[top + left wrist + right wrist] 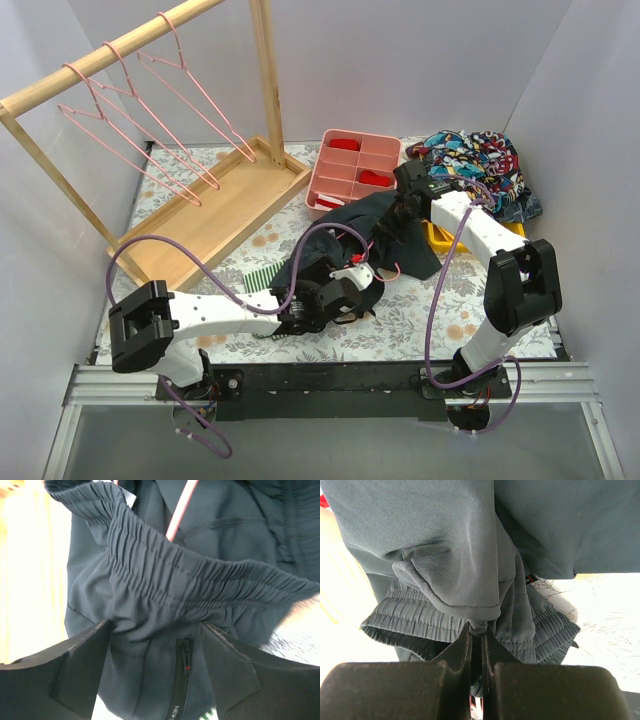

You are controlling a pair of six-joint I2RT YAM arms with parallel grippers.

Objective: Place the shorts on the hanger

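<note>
The dark navy shorts (372, 222) lie bunched between the two arms at mid-table. My right gripper (401, 214) is shut on a fold of them near the waistband (480, 630); the fabric hangs over the jaws. My left gripper (348, 287) is open, its jaws wide apart on either side of the shorts' zipped pocket (184, 662), under the gathered waistband (200, 575). A pink hanger wire (177, 515) runs behind the waistband in the left wrist view. In the top view it is mostly hidden by the fabric.
Three more pink hangers (150, 110) hang on a wooden rack (110, 55) with a tray base (230, 210) at back left. A pink compartment tray (350, 170) stands behind the shorts. The colourful garment (485, 165) lies at back right. The green-and-white striped shorts (262, 276) lie by the left arm.
</note>
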